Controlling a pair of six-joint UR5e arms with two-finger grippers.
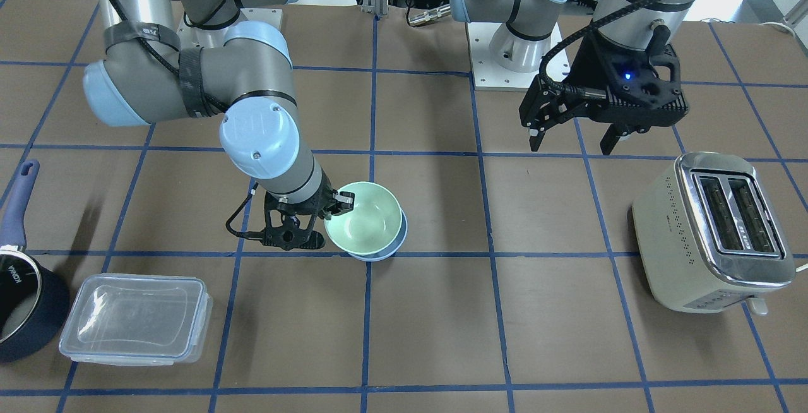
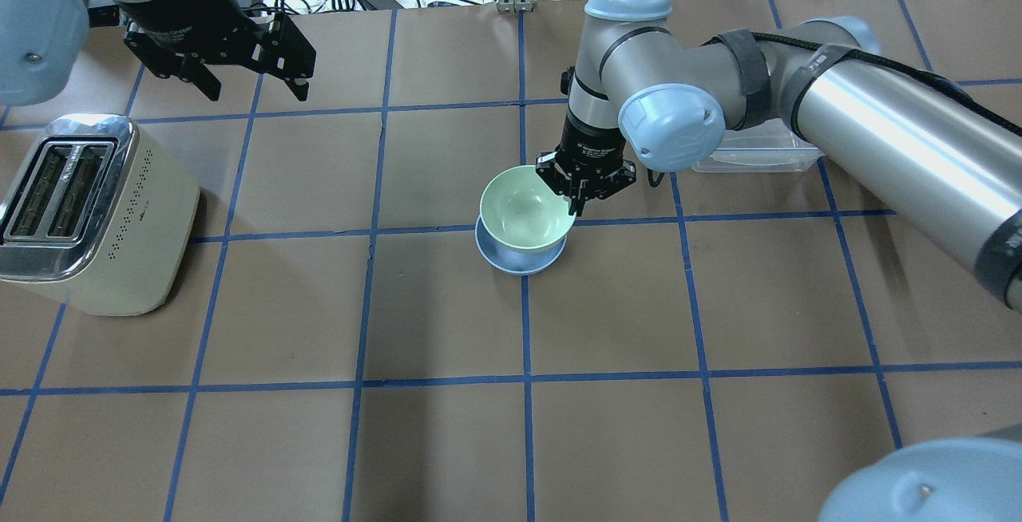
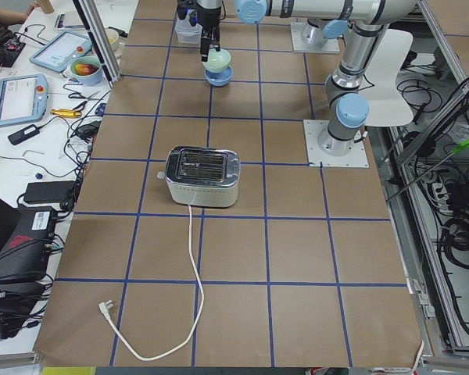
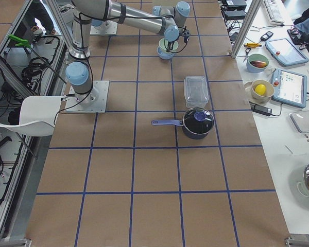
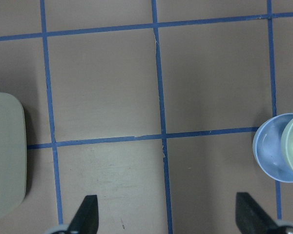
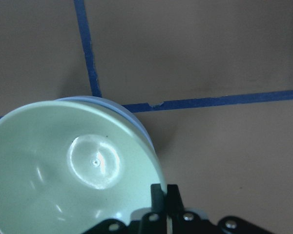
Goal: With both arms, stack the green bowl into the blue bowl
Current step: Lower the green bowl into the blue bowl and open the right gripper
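The green bowl (image 1: 366, 223) is held tilted above the blue bowl (image 1: 396, 245) near the table's middle, and only the blue bowl's rim shows around it. My right gripper (image 1: 344, 201) is shut on the green bowl's rim on the robot's-right side. The overhead view shows the same: the green bowl (image 2: 523, 211) over the blue bowl (image 2: 511, 260), with the right gripper (image 2: 573, 204) at the rim. In the right wrist view, the fingers (image 6: 165, 195) pinch the green rim (image 6: 78, 165). My left gripper (image 1: 571, 141) is open and empty, held high, well away from the bowls.
A cream toaster (image 1: 713, 236) stands on the robot's left side below the left gripper. A dark saucepan (image 1: 19, 299) and a clear lidded container (image 1: 136, 318) are on the robot's right side. The table is brown with a blue tape grid.
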